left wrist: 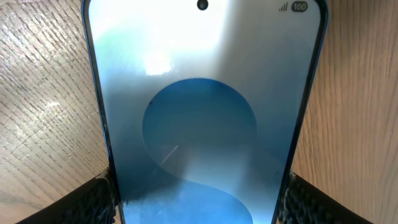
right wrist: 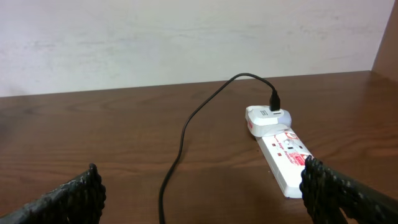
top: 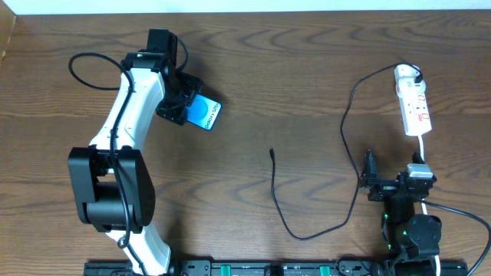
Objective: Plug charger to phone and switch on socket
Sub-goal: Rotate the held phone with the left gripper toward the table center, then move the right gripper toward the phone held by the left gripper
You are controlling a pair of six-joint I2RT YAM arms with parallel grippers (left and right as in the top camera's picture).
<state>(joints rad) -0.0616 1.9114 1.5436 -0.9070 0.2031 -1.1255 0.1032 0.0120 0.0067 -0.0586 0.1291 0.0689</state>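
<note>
My left gripper [top: 182, 106] is shut on the phone [top: 205, 113], its fingers [left wrist: 199, 202] pressed against both long edges of the blue screen [left wrist: 199, 106]. The charger's black cable [top: 278, 201] lies loose in the middle, and its plug tip [top: 271, 152] is free on the wood, well right of the phone. The cable runs up to the white adapter [top: 405, 73], which is plugged into the socket strip [top: 419, 112]. My right gripper [top: 369, 162] is open and empty, with the cable [right wrist: 185, 134], adapter [right wrist: 266, 118] and strip [right wrist: 285, 157] ahead of its fingers [right wrist: 202, 193].
The strip's white cord [top: 422, 149] runs down past the right arm. The table's far edge meets a white wall [right wrist: 186, 37]. Bare wood [top: 307, 92] lies between the phone and the cable.
</note>
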